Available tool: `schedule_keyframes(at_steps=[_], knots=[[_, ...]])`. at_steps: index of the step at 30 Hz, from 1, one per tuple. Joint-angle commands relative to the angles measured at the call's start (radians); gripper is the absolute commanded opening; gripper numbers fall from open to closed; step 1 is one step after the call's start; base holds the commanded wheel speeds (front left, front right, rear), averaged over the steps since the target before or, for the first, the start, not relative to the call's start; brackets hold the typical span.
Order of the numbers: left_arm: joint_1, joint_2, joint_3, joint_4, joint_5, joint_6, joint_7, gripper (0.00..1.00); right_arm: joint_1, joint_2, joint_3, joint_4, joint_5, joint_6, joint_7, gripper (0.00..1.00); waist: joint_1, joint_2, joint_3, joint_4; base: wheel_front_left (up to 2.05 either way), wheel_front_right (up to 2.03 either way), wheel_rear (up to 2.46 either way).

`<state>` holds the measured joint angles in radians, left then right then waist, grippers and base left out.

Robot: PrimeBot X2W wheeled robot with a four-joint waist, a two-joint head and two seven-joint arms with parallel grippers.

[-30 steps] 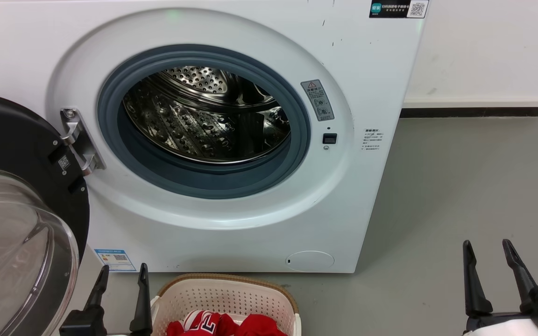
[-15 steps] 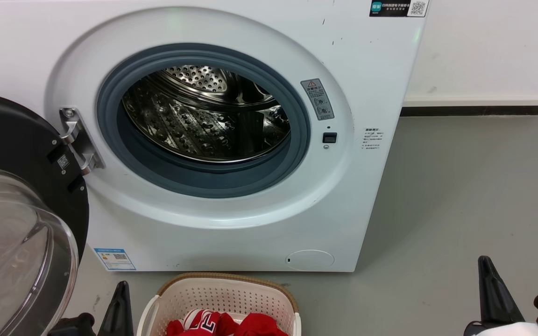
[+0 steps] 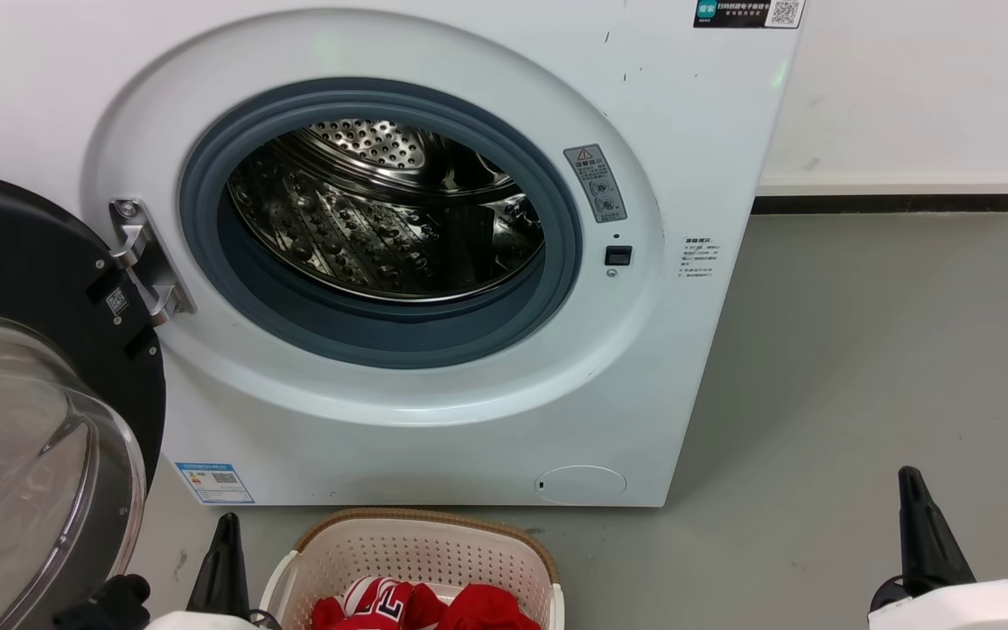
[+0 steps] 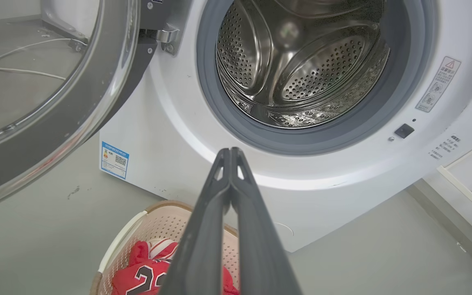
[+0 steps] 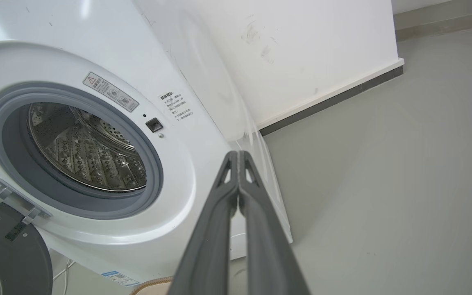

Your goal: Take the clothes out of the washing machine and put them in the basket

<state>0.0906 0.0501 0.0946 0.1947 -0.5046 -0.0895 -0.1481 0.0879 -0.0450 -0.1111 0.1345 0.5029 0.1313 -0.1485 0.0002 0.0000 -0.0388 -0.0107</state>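
The white washing machine (image 3: 434,437) stands with its door (image 3: 23,262) swung open to the left, and I see nothing inside its steel drum (image 3: 381,227). On the floor in front sits the cream basket (image 3: 421,518), holding the red clothes (image 3: 416,605); white stripes and a number show on one (image 4: 146,272). My left gripper (image 3: 226,525) is shut and empty, just left of the basket. In the left wrist view its tips (image 4: 230,152) point at the machine's front below the porthole. My right gripper (image 3: 908,479) is shut and empty over bare floor, with its closed tips (image 5: 238,155) beside the machine's right corner.
The glass door bowl (image 3: 31,472) bulges out at the lower left, close to my left arm. Grey floor (image 3: 863,350) runs to the right of the machine up to a white wall with a dark skirting (image 3: 889,208). A cable (image 4: 10,69) lies on the floor behind the door.
Both grippers have gone from open to shut and dropped toward the bottom edge of the head view. The head view has shifted very slightly.
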Motion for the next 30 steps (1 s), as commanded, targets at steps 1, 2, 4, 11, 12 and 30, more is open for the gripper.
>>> schedule_keyframes(at_steps=[1,2,4,11,12,30], knots=[[-0.033,0.002,0.000,-0.011,-0.033,-0.006,0.007,0.00,-0.032,-0.003,0.000,-0.008,0.033,0.000,0.004,0.00,-0.0001,0.0000,0.000,0.000,0.00,0.00,0.00],[-0.036,0.002,0.001,-0.010,-0.049,-0.006,0.011,0.00,-0.034,-0.003,0.000,-0.006,0.049,0.000,0.009,0.00,-0.0001,0.0000,0.001,0.000,0.00,0.00,0.00],[-0.041,0.002,0.001,-0.009,-0.082,-0.007,0.018,0.00,-0.040,-0.003,0.000,-0.002,0.083,0.000,0.017,0.00,-0.0001,0.0000,0.002,0.000,0.00,0.00,0.00],[-0.061,0.002,0.003,-0.002,-0.206,-0.012,0.048,0.00,-0.060,-0.004,-0.001,0.011,0.207,0.000,0.046,0.00,-0.0001,0.0000,0.005,0.001,0.00,0.00,0.00],[-0.061,0.002,0.003,-0.002,-0.206,-0.012,0.048,0.00,-0.060,-0.004,-0.001,0.011,0.207,0.000,0.046,0.00,-0.0001,0.0000,0.005,0.001,0.00,0.00,0.00],[-0.101,0.002,0.008,0.012,-0.451,-0.020,0.107,0.00,-0.101,-0.005,-0.001,0.037,0.452,0.000,0.106,0.00,-0.0001,0.0000,0.012,0.003,0.00,0.00,0.00]])
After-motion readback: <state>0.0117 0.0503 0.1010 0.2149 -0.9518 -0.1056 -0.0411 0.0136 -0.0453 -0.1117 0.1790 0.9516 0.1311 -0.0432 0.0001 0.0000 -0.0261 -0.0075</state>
